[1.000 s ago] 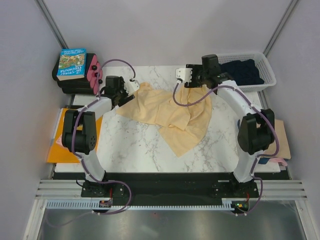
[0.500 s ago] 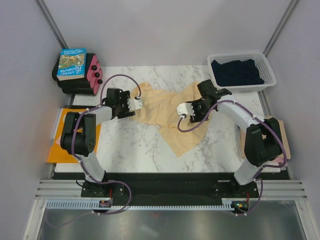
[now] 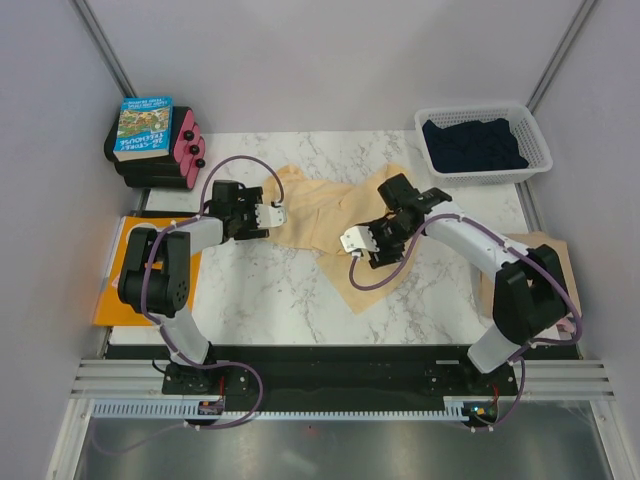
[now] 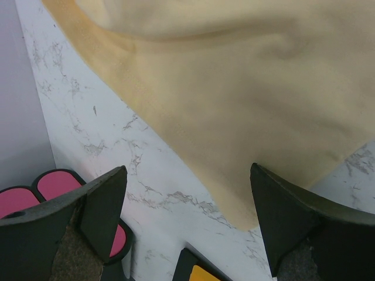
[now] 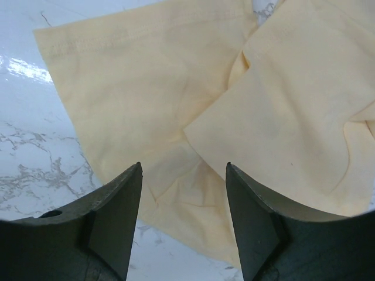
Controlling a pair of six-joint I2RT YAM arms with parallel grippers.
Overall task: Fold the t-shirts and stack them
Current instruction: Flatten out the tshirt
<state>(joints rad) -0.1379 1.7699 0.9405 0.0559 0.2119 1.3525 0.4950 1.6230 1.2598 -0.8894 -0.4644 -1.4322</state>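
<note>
Both left gripper (image 4: 188, 175) and right gripper (image 5: 183, 175) are held open, empty, over the crumpled pale yellow cloth t-shirt (image 3: 330, 215), judged mid-flattening; edges beneath the fingers must be pinched.

Three t-shirts (image 3: 320, 205), perhaps four; one basket (image 3: 541, 146)

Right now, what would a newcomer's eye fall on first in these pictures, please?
First, the crumpled pale yellow t-shirt spread across the middle of the marble table, with the left gripper open at its left edge and the right gripper open over its nearer half. Next, the dark navy shirt bundled in the white basket at the far right corner.
</note>
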